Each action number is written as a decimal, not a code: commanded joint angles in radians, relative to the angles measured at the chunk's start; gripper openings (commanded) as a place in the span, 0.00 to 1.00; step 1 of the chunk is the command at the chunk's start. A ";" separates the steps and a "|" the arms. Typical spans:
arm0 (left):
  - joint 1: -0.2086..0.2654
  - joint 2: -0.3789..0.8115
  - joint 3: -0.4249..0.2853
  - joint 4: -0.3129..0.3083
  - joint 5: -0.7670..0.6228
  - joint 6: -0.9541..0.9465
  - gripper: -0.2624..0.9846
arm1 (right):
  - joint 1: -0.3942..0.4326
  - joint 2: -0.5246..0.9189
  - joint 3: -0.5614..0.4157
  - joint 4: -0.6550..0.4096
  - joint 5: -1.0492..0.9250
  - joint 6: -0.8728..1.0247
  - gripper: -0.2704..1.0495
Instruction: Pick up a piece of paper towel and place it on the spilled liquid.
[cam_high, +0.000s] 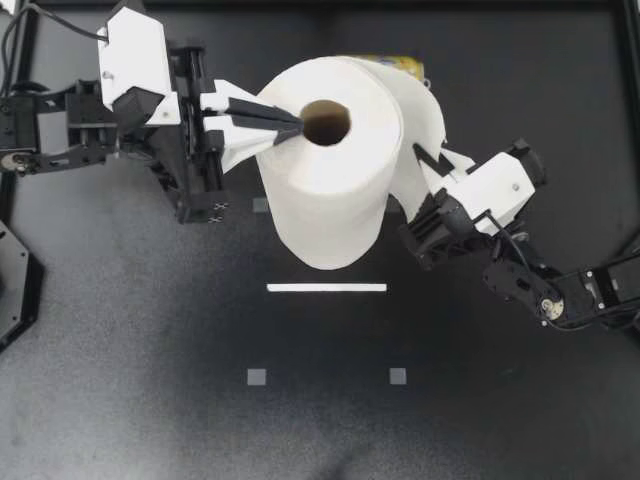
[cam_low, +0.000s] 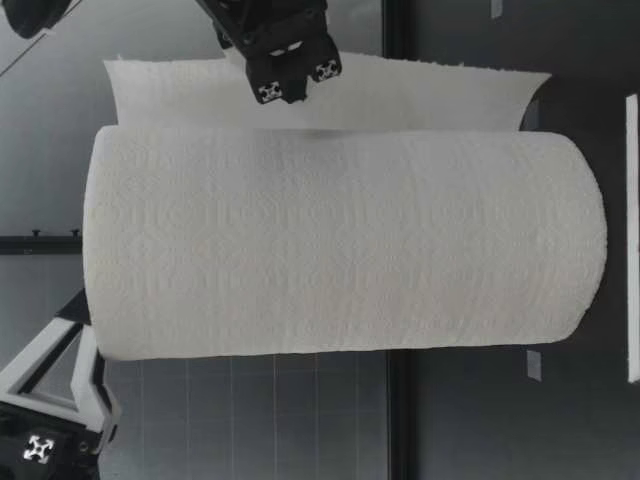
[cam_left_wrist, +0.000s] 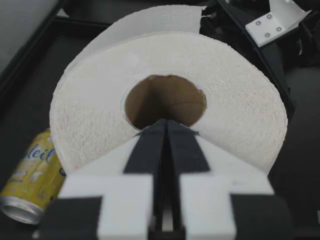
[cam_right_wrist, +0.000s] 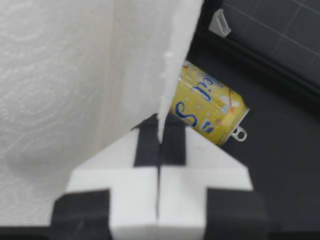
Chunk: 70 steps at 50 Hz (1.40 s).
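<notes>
The left gripper (cam_high: 295, 125) is clenched, its two black fingers pressed together with nothing visible between them. Its tips rest on the top face of the paper towel roll (cam_high: 330, 190), right at the left rim of the cardboard core (cam_high: 326, 122). The left wrist view shows the same: the joined fingers (cam_left_wrist: 150, 150) meet the edge of the core (cam_left_wrist: 165, 100) from above.

The right gripper (cam_high: 420, 152) comes in from the right and is closed on the loose sheet (cam_high: 420, 110), which hangs off the roll's right side. In the right wrist view the sheet (cam_right_wrist: 150, 50) runs edge-on straight down into the seam between the gripper (cam_right_wrist: 160, 127) fingers (both pads touch it).

The roll stands upright on the dark table (cam_high: 150, 350), toward its far middle. From table height the roll (cam_low: 340, 240) fills most of the view, and the sheet (cam_low: 330, 95) stands beside it, partly peeled away.

A yellow can (cam_high: 395, 63) lies on its side just beyond the roll, on the far side. A white strip (cam_high: 326, 288) lies on the table just near of the roll. Two small grey squares (cam_high: 257, 377) sit nearer still, well apart from each other.
</notes>
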 joint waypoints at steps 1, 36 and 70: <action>0.003 0.021 0.018 -0.005 0.041 -0.009 0.29 | -0.005 -0.020 -0.009 0.006 -0.012 0.002 0.09; 0.020 0.075 0.044 -0.006 0.074 -0.097 0.29 | 0.098 -0.038 0.186 0.364 -0.049 0.032 0.09; -0.012 0.014 0.032 0.003 -0.245 -0.075 0.29 | -0.117 -0.305 0.310 0.371 -0.350 -0.140 0.09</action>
